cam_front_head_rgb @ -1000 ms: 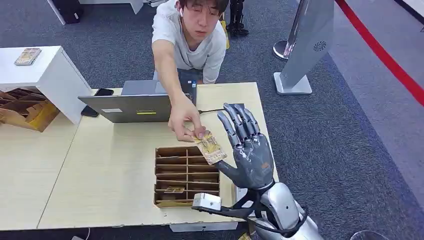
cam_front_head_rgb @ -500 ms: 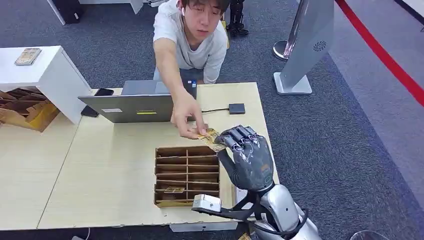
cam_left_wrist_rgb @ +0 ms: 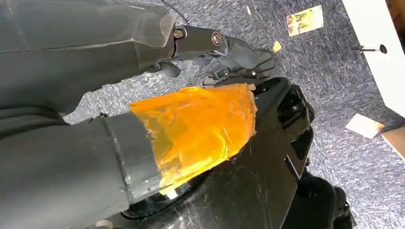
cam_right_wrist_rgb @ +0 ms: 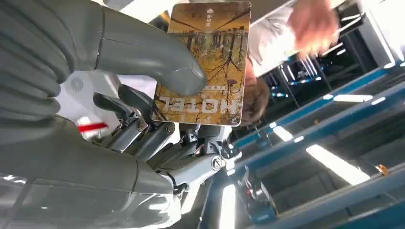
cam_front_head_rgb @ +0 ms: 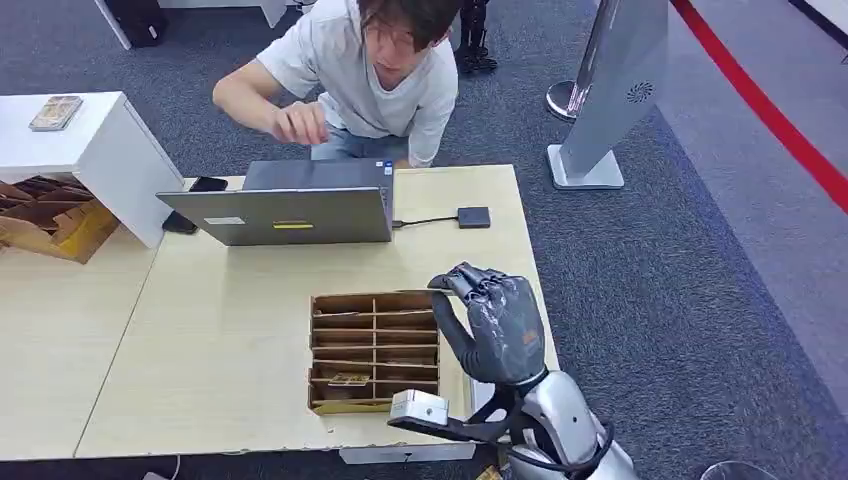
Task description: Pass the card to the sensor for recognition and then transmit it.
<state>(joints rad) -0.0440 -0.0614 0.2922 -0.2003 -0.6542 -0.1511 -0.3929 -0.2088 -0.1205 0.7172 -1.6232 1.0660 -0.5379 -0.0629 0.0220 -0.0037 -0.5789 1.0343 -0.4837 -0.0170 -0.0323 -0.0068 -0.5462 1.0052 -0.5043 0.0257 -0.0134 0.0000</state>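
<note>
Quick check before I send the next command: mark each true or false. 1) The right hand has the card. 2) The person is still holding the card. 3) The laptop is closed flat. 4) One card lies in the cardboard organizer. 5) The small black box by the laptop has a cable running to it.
1) True: the right hand pins the card under its thumb.
2) False: the person's hand is drawn back above the laptop, holding nothing visible.
3) False: its lid stands open.
4) True: a card lies in a lower slot of the cardboard organizer.
5) True: a cable joins the small black box to the laptop.
</note>
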